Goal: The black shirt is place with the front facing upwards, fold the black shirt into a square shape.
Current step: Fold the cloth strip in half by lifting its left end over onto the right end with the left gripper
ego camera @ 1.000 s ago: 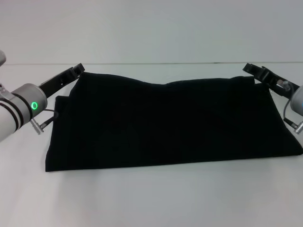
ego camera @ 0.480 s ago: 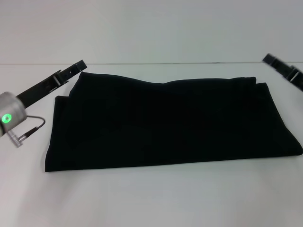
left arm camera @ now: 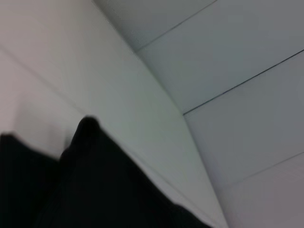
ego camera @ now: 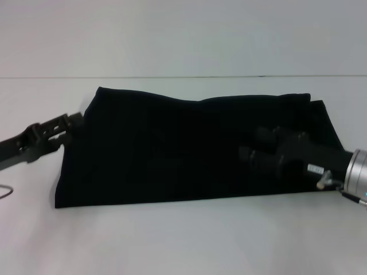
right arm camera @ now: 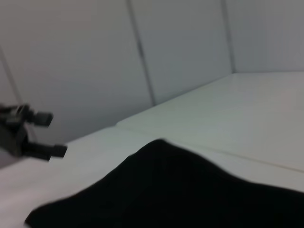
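A flat white matte tabletop (ego camera: 183, 240) fills the lower part of the head view, running back to a thin dark seam. Behind it the tabletop goes on, and farther back rises a plain pale grey wall (ego camera: 183, 34), which the wrist views show divided into large panels by thin dark lines (left arm camera: 242, 83).

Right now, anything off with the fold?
Mostly tidy. The black shirt lies as a wide band, not a square. Its far edge ripples near the middle, and an under-layer peeks out at the right end.
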`<action>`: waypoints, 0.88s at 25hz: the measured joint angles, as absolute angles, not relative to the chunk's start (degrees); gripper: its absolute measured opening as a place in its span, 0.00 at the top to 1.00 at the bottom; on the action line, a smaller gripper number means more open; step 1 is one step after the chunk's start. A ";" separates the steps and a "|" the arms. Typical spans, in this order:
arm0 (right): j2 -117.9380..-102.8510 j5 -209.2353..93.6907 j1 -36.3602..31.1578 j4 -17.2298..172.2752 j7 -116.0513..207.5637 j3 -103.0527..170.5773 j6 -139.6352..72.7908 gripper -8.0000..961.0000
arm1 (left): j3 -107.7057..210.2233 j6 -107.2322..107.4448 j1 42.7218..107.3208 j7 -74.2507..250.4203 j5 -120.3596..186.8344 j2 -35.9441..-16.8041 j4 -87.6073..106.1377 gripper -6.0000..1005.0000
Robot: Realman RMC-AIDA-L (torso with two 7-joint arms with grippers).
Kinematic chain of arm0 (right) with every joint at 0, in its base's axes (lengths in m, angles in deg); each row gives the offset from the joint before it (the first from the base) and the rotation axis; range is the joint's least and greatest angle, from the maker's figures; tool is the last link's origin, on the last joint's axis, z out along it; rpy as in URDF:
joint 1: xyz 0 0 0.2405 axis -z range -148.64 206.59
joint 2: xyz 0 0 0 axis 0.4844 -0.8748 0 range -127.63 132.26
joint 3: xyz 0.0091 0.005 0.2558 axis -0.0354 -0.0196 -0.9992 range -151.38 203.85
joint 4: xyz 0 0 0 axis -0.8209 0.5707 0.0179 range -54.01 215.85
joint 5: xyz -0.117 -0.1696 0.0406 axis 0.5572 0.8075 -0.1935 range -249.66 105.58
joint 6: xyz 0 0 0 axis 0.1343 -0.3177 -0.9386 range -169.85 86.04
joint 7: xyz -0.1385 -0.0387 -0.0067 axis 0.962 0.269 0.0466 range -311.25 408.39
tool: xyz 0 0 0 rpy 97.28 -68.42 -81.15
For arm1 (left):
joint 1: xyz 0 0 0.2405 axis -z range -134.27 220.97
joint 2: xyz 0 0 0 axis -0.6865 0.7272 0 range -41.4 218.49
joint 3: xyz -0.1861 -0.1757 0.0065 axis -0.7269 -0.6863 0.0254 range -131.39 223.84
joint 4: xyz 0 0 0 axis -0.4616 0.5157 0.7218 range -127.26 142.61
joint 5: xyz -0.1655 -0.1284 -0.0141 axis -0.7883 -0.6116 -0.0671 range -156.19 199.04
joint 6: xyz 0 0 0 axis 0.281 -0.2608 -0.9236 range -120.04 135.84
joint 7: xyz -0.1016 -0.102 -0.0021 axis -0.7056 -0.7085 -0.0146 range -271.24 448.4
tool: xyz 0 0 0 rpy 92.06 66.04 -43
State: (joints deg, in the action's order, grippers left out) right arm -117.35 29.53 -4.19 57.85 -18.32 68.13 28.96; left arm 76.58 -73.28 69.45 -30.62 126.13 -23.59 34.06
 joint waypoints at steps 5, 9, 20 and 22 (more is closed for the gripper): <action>-117.41 31.04 -3.88 57.34 -15.43 72.43 30.20 0.18 | 76.86 -78.37 65.98 -44.22 132.62 -23.83 40.23 0.12; -117.30 32.81 -3.43 56.56 -15.13 73.53 30.51 0.18 | 76.68 -80.39 64.19 -53.00 136.13 -24.06 42.57 0.12; -117.27 34.18 -2.58 55.25 -13.93 76.02 32.67 0.18 | 77.06 -79.49 64.26 -61.89 141.11 -24.67 41.32 0.12; -117.28 34.19 -2.44 55.24 -13.89 76.42 32.72 0.18 | 77.09 -78.78 64.46 -62.48 142.39 -24.96 40.87 0.12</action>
State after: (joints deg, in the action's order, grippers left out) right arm -117.28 34.19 -2.44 55.24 -13.89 76.42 32.72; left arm 77.09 -78.78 64.46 -62.48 142.39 -24.96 40.87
